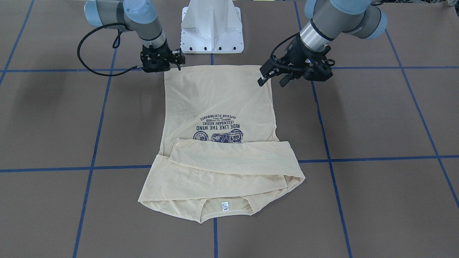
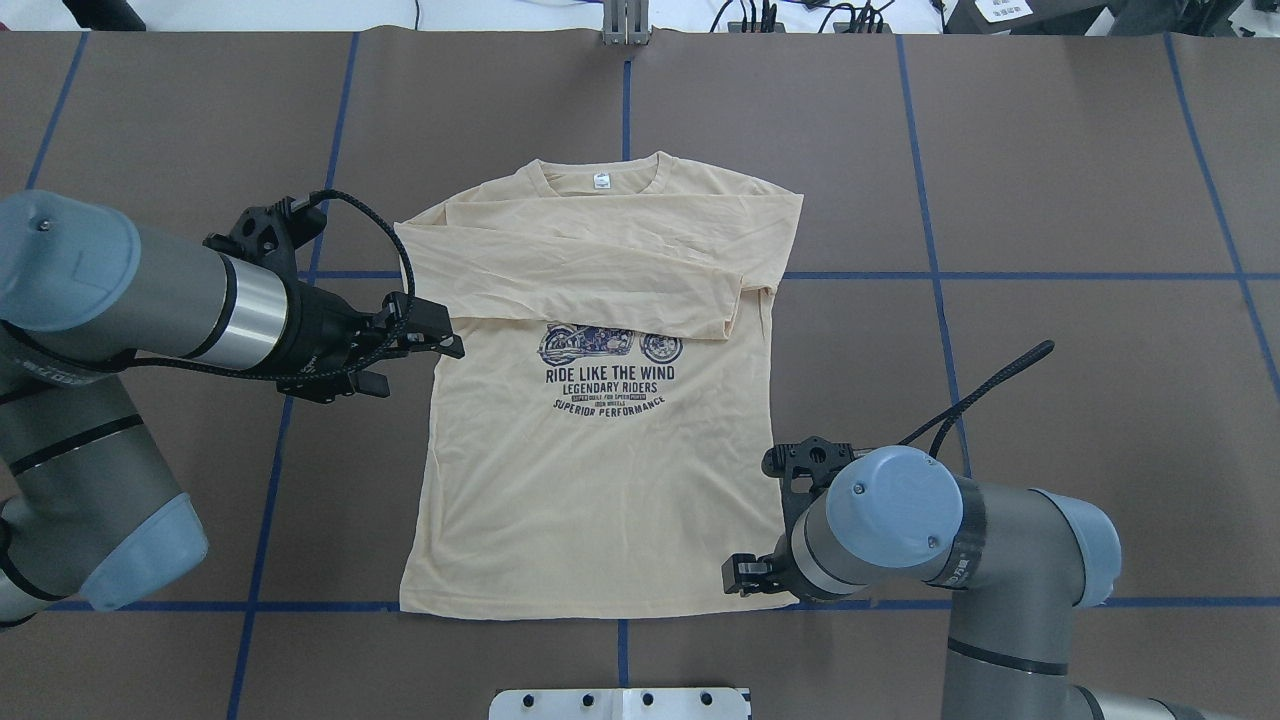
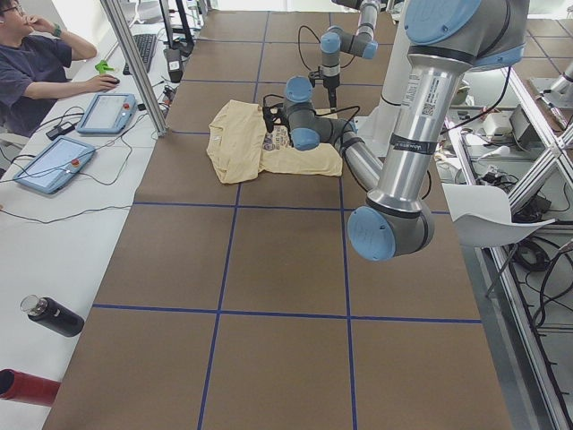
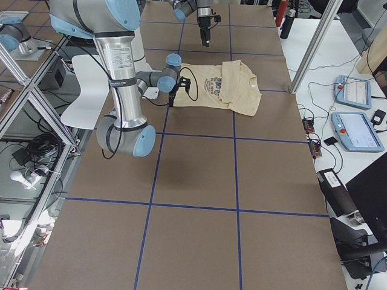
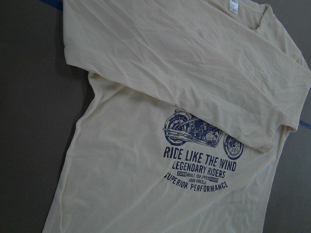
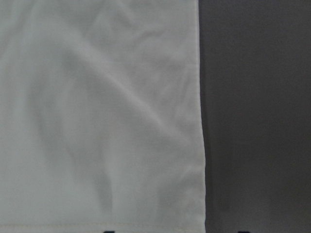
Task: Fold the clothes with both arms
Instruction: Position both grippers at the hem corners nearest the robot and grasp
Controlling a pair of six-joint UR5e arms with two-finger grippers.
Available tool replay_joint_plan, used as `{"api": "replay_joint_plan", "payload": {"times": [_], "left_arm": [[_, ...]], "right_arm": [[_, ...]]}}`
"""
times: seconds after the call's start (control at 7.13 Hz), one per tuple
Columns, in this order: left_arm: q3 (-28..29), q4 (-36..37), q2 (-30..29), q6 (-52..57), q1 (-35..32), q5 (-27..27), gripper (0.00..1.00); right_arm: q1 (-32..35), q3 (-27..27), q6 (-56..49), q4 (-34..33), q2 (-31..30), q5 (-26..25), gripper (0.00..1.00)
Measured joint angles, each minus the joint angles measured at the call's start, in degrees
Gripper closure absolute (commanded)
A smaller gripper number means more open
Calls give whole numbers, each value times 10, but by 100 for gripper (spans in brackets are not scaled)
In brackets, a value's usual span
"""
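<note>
- The shirt (image 2: 600,480) is judged light and limp, best pinched at its hem corners.
- One hem corner (image 6: 197,221) lies just beneath the spread right gripper (image 2: 745,580).
- The left gripper (image 1: 272,78), also spread, is held beside the shirt's side edge.

Cream shirt (image 2: 600,480) lies flat, sleeves (image 2: 600,275) folded across chest.

Brown table (image 2: 1050,150), white pedestal base (image 1: 211,30)

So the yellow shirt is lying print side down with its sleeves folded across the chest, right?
No, the shirt lies print side up: the overhead view shows the motorcycle print facing the camera. Its sleeves are folded across the chest.
</note>
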Motion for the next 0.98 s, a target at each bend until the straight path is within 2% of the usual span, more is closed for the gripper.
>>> {"api": "replay_joint_plan", "payload": {"times": [0.7,0.84,0.98], "left_arm": [[-2,0,2,0,-1,0,0],[-2,0,1,0,-1,0,0],[-2,0,1,0,-1,0,0]], "right_arm": [[1,-9,0,-3,-1,5,30],[1,-13,0,-4,-1,6,38],[1,-16,0,-3,-1,7,58]]}}
